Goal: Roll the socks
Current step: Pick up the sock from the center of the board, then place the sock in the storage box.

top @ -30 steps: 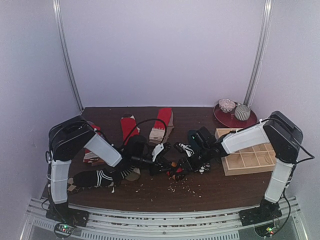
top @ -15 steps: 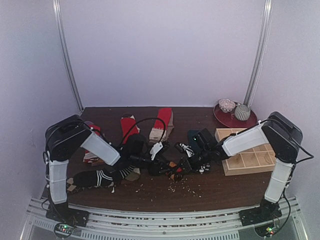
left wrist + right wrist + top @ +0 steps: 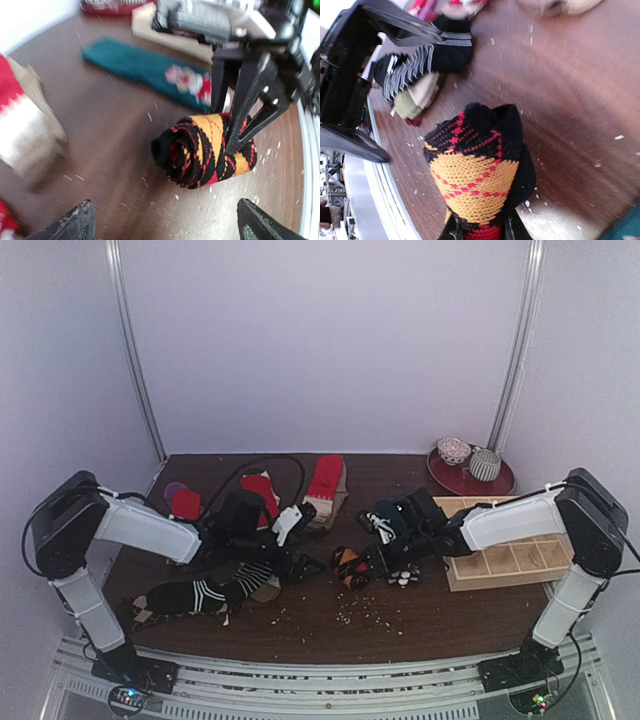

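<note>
A rolled black sock with orange-red argyle diamonds [image 3: 349,565] [image 3: 202,150] [image 3: 476,170] is held up off the table at centre. My right gripper [image 3: 373,562] [image 3: 481,233] is shut on its right end; in the left wrist view its dark fingers [image 3: 243,122] pinch the roll. My left gripper [image 3: 311,563] [image 3: 165,222] stands open just left of the roll, apart from it and holding nothing. A dark teal sock [image 3: 150,65] lies flat behind the roll. A black-and-white striped sock [image 3: 212,592] [image 3: 422,62] lies at front left. Red-and-beige socks [image 3: 322,485] lie at the back.
A wooden compartment tray [image 3: 500,560] sits at the right under my right arm. A red plate [image 3: 470,480] with a patterned bowl and a striped cup stands at the back right. A red-and-purple sock [image 3: 181,502] lies at the left. Light crumbs [image 3: 365,615] are scattered at the front.
My left gripper has opened, let go of the rolled sock and drawn back to the left. My right gripper has closed on the roll's right end.
</note>
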Robot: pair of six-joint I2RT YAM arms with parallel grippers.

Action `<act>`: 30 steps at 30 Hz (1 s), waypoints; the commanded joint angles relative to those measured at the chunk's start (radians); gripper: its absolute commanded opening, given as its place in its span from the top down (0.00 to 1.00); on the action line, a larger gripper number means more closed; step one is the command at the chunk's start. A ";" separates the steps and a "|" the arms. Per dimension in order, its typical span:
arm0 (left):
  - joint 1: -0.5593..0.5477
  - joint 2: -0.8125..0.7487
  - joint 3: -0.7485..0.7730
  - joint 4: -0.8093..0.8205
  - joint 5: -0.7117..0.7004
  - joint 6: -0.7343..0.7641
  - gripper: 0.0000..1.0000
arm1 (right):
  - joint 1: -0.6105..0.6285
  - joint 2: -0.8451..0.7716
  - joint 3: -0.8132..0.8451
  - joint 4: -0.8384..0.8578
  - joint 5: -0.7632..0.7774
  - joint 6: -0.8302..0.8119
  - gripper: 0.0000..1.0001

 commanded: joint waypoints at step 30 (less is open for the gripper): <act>0.025 -0.190 -0.034 0.058 0.015 -0.087 0.02 | -0.398 -0.709 -0.202 -0.695 0.771 0.213 1.00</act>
